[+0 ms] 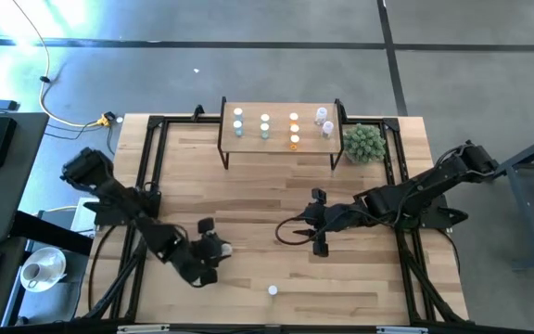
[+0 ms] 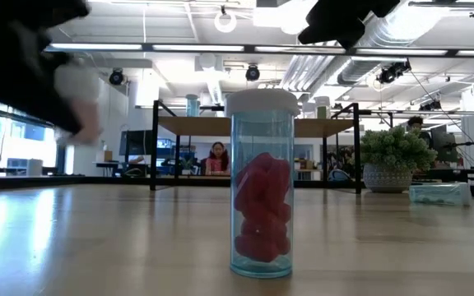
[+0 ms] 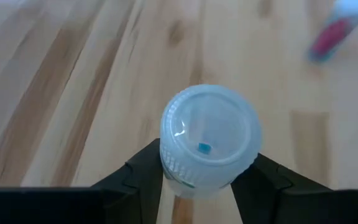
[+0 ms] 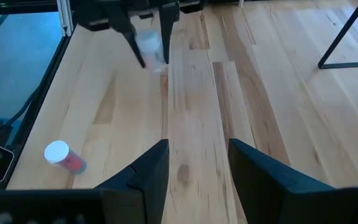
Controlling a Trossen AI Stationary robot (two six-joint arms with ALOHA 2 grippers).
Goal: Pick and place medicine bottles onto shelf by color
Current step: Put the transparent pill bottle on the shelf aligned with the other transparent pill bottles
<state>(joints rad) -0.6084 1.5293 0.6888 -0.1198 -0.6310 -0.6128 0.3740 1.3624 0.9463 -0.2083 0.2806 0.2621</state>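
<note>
My left gripper [image 1: 213, 250] hangs over the table's near left part, shut on a clear medicine bottle with a white cap [image 3: 210, 134]; the right wrist view shows this bottle [image 4: 149, 45] too. A light blue bottle with red contents [image 2: 260, 185] stands upright on its base near the table's front edge [image 1: 273, 290]. My right gripper [image 1: 318, 223] hovers open over mid-table, nothing between its fingers [image 4: 194, 168]. The shelf [image 1: 281, 139] stands on its black legs at the far edge and carries several bottles sorted in columns. My left gripper pinches the clear bottle's body just under the cap [image 3: 179, 180] between its two fingers, one on each side. The fingers [image 4: 129, 31] slant downward from the table's left. The bottle is lifted clear of the table, its cap toward the wrist.
A spiky green plant ball [image 1: 363, 142] sits beside the shelf's right end. Black metal frame rails [image 1: 151, 158] run along the table's left and right sides. Bare planks [image 1: 248, 195] lie between the grippers and the shelf.
</note>
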